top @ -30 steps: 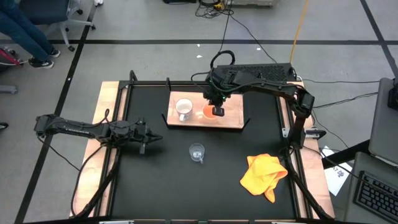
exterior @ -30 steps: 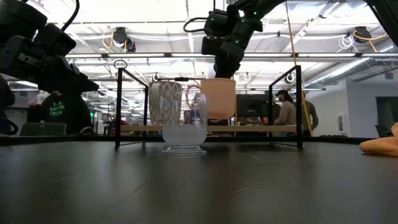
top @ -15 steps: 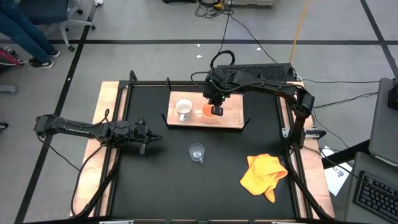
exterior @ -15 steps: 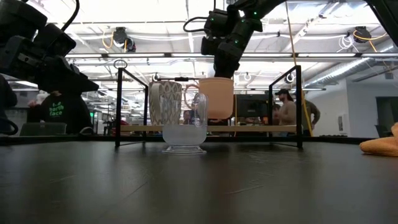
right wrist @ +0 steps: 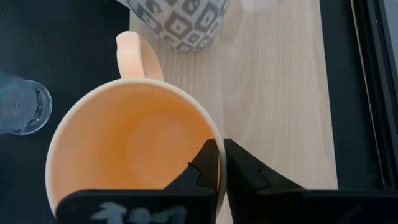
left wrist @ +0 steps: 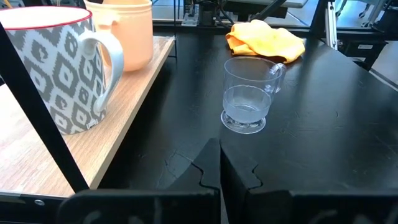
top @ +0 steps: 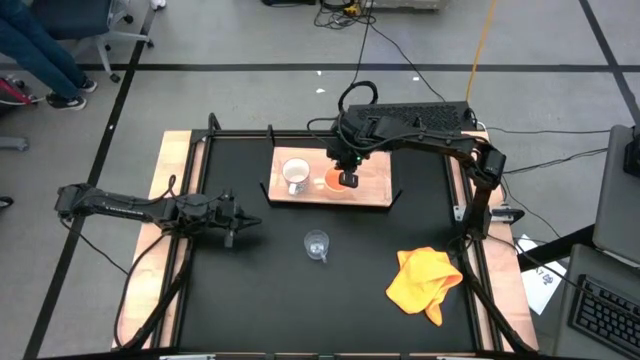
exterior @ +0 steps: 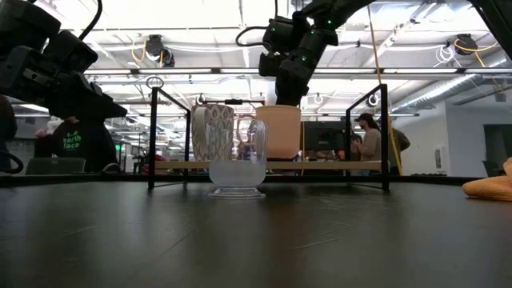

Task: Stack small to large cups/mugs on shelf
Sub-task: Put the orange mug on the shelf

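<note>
On the light-wood shelf (top: pixel 375 190) at the table's far side stands the white patterned mug (top: pixel 295 175) on its base. Right of it is the orange mug (top: pixel 333 181), upright, with my right gripper (top: pixel 348 178) shut on its rim; in the low view the orange mug (exterior: pixel 278 132) has its base at or just above the board, I cannot tell which. The clear glass cup (top: pixel 317 244) stands upright on the black tabletop nearer the front. My left gripper (left wrist: pixel 219 165) waits shut at the table's left, touching nothing. My right gripper pinches the orange mug's wall at the rim (right wrist: pixel 208 134), one finger inside the mug and one outside, roughly a quarter turn round from the handle (right wrist: pixel 134 56). The fingers come slanting down from above. The mug stays upright, mouth up, over the shelf beside the white mug (right wrist: pixel 180 22).
A crumpled yellow cloth (top: pixel 425 280) lies at the table's front right. Thin black brackets (exterior: pixel 384 136) rise at the shelf's edges. People sit in the room beyond the table's far side.
My right gripper has sunk a little with the orange mug, whose base now stands closer to the shelf board and nearer the white mug. The mug stays upright in the same hold.
</note>
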Controlling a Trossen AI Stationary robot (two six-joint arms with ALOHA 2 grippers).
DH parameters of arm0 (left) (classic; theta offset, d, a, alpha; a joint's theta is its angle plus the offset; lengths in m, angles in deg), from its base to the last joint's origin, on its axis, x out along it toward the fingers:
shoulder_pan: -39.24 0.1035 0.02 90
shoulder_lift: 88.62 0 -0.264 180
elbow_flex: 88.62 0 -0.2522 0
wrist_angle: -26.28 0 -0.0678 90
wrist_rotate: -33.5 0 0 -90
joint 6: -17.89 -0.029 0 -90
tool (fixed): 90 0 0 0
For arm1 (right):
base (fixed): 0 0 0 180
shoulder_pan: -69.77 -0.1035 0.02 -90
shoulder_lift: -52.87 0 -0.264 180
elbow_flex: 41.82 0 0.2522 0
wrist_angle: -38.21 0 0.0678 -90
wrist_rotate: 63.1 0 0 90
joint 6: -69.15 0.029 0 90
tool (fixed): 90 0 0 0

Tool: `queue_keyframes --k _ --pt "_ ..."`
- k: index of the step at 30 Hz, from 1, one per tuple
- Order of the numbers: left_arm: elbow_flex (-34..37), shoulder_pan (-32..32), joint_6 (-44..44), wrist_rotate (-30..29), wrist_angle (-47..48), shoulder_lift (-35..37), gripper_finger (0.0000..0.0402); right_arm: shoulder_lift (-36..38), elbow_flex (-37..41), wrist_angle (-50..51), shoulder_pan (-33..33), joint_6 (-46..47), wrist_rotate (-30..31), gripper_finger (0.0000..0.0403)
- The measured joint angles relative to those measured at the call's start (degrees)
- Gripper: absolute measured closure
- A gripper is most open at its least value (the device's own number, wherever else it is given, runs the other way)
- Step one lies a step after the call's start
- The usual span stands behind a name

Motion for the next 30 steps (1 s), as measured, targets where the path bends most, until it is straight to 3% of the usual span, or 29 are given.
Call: queue_keyframes --k 30 --pt "0.0 0.0 0.0 0.0 0.3 0.0 0.0401 -2.2 -0.1 -0.2 -0.5 0.7 -0.4 0.0399"
